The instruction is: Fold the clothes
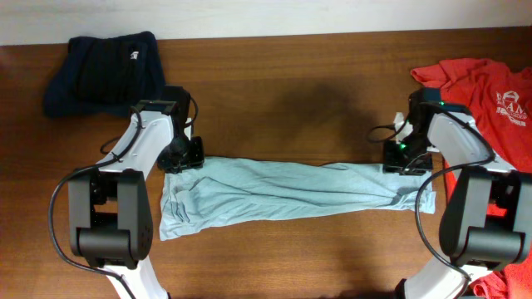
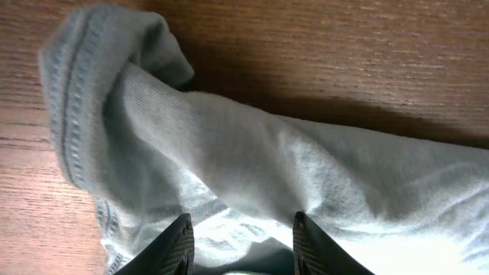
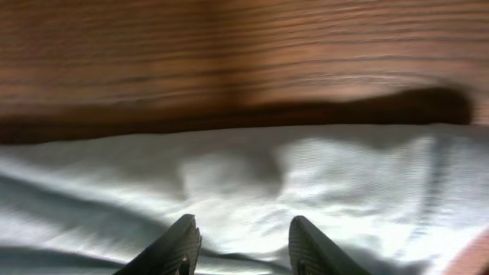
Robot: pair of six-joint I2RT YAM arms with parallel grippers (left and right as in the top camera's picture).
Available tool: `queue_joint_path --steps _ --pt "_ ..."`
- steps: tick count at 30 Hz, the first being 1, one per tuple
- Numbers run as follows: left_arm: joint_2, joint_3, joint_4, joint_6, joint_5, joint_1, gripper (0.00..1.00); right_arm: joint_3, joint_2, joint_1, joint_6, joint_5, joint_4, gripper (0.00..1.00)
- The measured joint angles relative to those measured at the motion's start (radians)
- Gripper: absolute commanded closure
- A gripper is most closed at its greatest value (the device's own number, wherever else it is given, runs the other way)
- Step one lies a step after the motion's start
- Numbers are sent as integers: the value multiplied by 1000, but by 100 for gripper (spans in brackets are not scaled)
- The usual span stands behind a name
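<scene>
Left arm [image 1: 112,216]: stood at the near edge of the table [image 1: 283,91], its white link reaching away toward the left end of the cloth.
Right arm [image 1: 486,220]: stood at the near edge on the other side, reaching to the cloth's right end.
Light blue shirt [image 1: 283,189]: lay on the wood between the 2 arms, drawn out into 1 long creased band from left to right; its left end was wider and spread toward the near edge.
Left gripper [image 1: 183,156]: sat on the far left corner of the light blue shirt; in the left wrist view a ridge of ribbed cloth [image 2: 267,153] ran up between its 2 fingers [image 2: 177,248], which were part open.
Right gripper [image 1: 401,158]: sat at the far right corner of the band; in the right wrist view its 2 fingers [image 3: 309,244] showed a gap over smooth cloth [image 3: 306,176], and I cannot tell whether they gripped it.
Red shirt [image 1: 486,87]: lay crumpled along the right edge, partly behind the right arm.
Navy garment [image 1: 104,71]: lay bunched at the far left corner, apart from the light blue shirt.
</scene>
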Motion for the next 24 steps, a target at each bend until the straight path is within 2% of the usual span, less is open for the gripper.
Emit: queue_joint_path --steps 11,17,24 --pt "0 0 3 0 -10 0 58 0 0 -113 45 31 31 53" --pt "0 0 3 0 -9 0 59 11 0 -196 87 -2 31 42" --pt "0 0 3 0 -8 0 58 24 0 -277 100 -39 12 39"
